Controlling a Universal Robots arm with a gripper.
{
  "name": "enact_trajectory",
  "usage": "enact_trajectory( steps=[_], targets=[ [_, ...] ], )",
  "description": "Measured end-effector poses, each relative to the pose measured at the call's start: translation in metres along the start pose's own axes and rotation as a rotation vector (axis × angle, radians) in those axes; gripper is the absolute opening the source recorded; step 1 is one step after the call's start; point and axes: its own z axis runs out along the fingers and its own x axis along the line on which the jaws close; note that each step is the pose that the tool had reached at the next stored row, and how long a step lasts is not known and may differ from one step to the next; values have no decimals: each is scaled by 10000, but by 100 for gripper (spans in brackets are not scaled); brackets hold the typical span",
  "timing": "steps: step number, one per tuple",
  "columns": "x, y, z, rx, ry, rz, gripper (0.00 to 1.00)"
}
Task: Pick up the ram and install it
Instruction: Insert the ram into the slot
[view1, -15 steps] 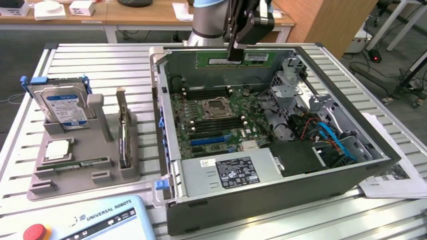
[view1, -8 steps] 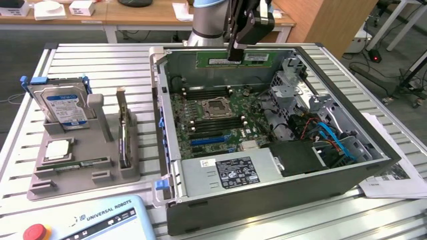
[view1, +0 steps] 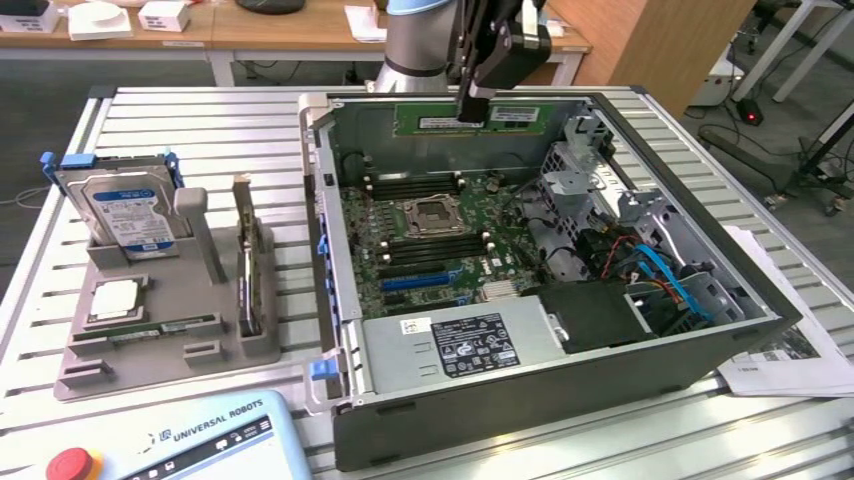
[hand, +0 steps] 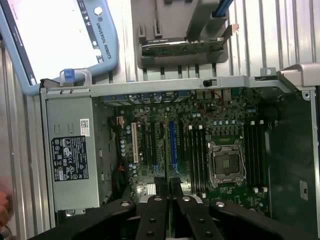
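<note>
The ram (view1: 470, 118) is a long green stick with a white label, hanging level above the open computer case (view1: 747, 300). My gripper (view1: 473, 112) is shut on its middle from above. Below it lies the motherboard (view1: 427, 225), with dark memory slots (view1: 414, 185) on either side of the processor socket (view1: 434, 215). In the wrist view my gripper (hand: 169, 186) has its fingers close together over the motherboard (hand: 200, 150), near the slots (hand: 197, 155) and the socket (hand: 226, 162).
A grey fixture tray (view1: 80, 375) on the exterior view's left holds a hard drive (view1: 127, 215), a silver processor chip (view1: 118, 300) and an upright card (view1: 244, 250). A teach pendant (view1: 160, 440) lies in front. The power supply (view1: 461, 345) and cables (view1: 654, 270) fill the case. A hand (hand: 2, 205) shows at the wrist view's edge.
</note>
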Motion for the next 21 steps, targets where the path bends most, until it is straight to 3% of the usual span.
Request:
enact_trajectory(
  steps=[21],
  targets=[
    [-39, -440, -23, -20, -6, -2, 13]
  ],
)
